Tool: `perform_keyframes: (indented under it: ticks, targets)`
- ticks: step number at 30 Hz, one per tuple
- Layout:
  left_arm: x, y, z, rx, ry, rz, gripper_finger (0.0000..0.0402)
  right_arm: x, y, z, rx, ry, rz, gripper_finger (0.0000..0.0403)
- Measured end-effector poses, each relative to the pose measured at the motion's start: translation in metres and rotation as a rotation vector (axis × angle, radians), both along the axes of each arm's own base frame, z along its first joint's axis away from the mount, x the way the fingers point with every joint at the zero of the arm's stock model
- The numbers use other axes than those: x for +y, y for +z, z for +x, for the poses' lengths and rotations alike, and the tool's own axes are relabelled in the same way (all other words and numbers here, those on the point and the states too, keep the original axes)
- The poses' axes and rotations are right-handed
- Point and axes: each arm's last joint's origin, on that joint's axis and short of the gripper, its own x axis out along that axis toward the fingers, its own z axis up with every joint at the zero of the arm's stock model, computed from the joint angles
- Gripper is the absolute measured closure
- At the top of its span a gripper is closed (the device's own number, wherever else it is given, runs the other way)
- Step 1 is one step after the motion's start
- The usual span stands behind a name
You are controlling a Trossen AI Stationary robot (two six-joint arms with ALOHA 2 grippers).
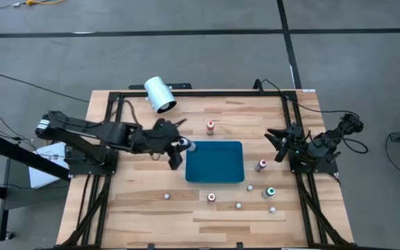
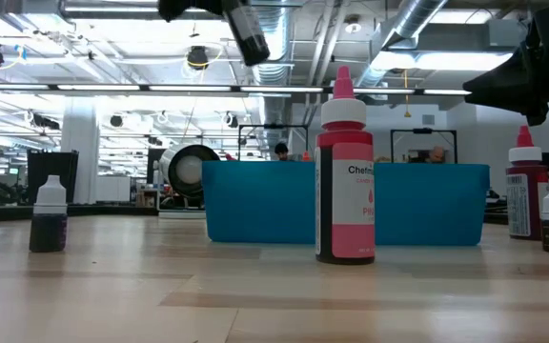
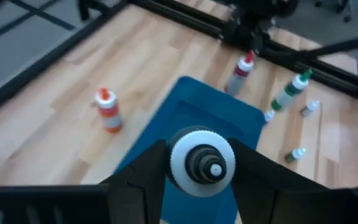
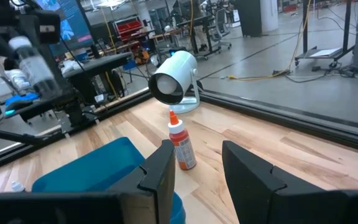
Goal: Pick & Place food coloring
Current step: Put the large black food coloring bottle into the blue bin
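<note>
**Left hand holds first bottle at tray edge; tray appears empty**

Landmark for all positions: teal tray, centre of the tabletop.

Left of tray: left hand sits just off the tray's left edge, at its far corner. Its fingers are pinching a white-capped bottle; the left wrist view looks down the cap with the tray directly below and ahead. The bottle is raised off the tabletop, at the tray's left rim.

Beyond tray, far side: big white cylinder, lying near the tabletop's far edge, not part of the set. Orange-capped bottle stands upright just beyond the tray's far edge.

Near side of tray: small white-capped bottle to the near left, well apart. Red-capped bottle just off the near edge. More small bottles to the near right, among them one at.

Right of tray: dark red bottle just beside the right edge; green-capped bottle to the near right.

Far right: right hand waits well apart from the tray near the tabletop's right rail, fingers spread, holding nothing.

Progress, as judged: tray interior shows no bottle in the high view. One bottle is in transit, none delivered. Remaining: release this one into the tray, then fetch the bottles scattered around it. Task is at an early stage.
</note>
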Motion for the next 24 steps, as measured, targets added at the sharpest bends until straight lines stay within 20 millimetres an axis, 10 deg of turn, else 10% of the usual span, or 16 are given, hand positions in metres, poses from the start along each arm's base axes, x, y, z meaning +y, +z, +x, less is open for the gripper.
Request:
perform_keyframes:
  ticks: [24]
  targets:
    - [0.029, -0.097, 0.072, 0.346, -0.125, 0.099, 0.0264, 0.000, 0.000, 0.000, 0.000, 0.001, 0.001, 0.0280]
